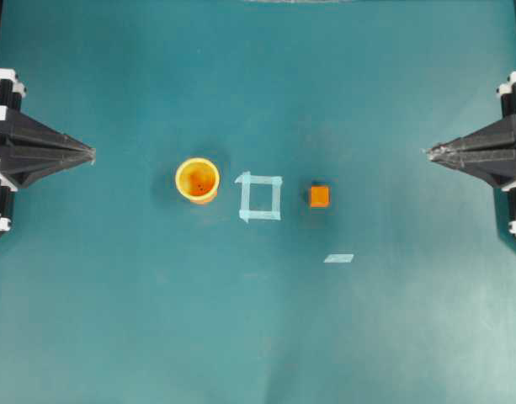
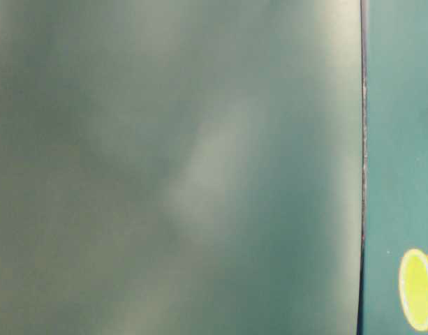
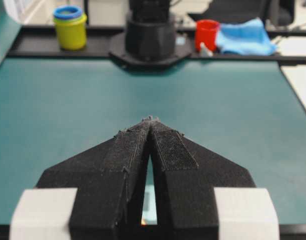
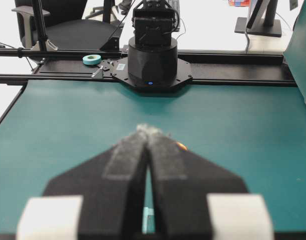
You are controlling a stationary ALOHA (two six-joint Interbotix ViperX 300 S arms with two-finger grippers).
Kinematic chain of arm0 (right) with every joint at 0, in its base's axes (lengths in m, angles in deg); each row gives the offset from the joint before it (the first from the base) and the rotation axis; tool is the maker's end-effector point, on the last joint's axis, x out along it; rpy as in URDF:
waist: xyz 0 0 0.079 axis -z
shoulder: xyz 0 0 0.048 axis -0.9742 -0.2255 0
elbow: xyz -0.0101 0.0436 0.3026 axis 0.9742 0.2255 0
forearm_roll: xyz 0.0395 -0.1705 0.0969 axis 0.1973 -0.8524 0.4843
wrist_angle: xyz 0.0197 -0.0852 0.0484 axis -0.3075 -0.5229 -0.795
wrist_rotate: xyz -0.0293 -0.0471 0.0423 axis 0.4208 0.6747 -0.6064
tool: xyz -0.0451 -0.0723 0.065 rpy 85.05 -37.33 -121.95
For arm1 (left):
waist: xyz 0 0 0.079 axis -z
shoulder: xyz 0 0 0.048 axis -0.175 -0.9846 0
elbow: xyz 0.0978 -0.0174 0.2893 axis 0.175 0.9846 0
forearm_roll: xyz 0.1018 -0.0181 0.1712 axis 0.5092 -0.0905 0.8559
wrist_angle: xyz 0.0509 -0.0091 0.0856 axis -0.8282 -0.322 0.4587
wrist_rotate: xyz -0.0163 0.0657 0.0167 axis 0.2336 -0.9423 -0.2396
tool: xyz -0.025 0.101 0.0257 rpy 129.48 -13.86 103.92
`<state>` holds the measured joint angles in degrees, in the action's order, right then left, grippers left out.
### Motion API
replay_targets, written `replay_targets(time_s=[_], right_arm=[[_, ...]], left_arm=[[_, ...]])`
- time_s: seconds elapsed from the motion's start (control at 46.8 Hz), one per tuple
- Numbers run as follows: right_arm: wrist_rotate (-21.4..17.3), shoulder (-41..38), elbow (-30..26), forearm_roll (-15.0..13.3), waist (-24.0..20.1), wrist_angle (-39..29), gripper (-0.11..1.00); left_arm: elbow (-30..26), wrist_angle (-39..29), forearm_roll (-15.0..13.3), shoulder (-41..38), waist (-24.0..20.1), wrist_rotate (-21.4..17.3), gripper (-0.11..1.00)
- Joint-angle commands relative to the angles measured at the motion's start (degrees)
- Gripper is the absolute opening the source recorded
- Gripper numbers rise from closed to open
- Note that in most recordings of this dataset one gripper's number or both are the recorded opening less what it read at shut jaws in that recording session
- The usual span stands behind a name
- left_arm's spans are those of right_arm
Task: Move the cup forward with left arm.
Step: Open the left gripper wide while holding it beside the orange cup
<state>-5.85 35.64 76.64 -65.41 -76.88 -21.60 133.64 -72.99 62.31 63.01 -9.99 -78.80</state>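
Cup: I am seeing the cup (image 1: 197,180) standing upright on the green table (image 1: 114,320), just left of the taped square (image 1: 260,197), with the orange cube (image 1: 319,196) on the square's far side.
Left gripper: I am reading the left gripper (image 1: 91,154) as pressed together, tips meeting, holding nothing; it is sitting at the left edge, well apart from the cup.
Right gripper: I am seeing the right gripper (image 1: 428,152) pinched together too, empty, parked at the right edge.
Progress: I am judging nothing done yet; the cup looks untouched.
Remaining: I am still needing to reach out, spread the fingers, take the cup and carry it forward.
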Motion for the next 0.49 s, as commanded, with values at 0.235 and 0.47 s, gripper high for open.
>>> replay_targets(time_s=[0.235,0.47], right_arm=[[0.7,-2.81,-5.01,-0.09,0.44,-4.92,0.0],[0.7,-4.57,-5.27,-0.09,0.53,-5.1,0.0]], left_arm=[[-0.79,-9.14,0.09,-0.26,0.09,-0.18,0.0],[-0.62,-8.88,0.09,-1.41,0.09,-0.18,0.0]])
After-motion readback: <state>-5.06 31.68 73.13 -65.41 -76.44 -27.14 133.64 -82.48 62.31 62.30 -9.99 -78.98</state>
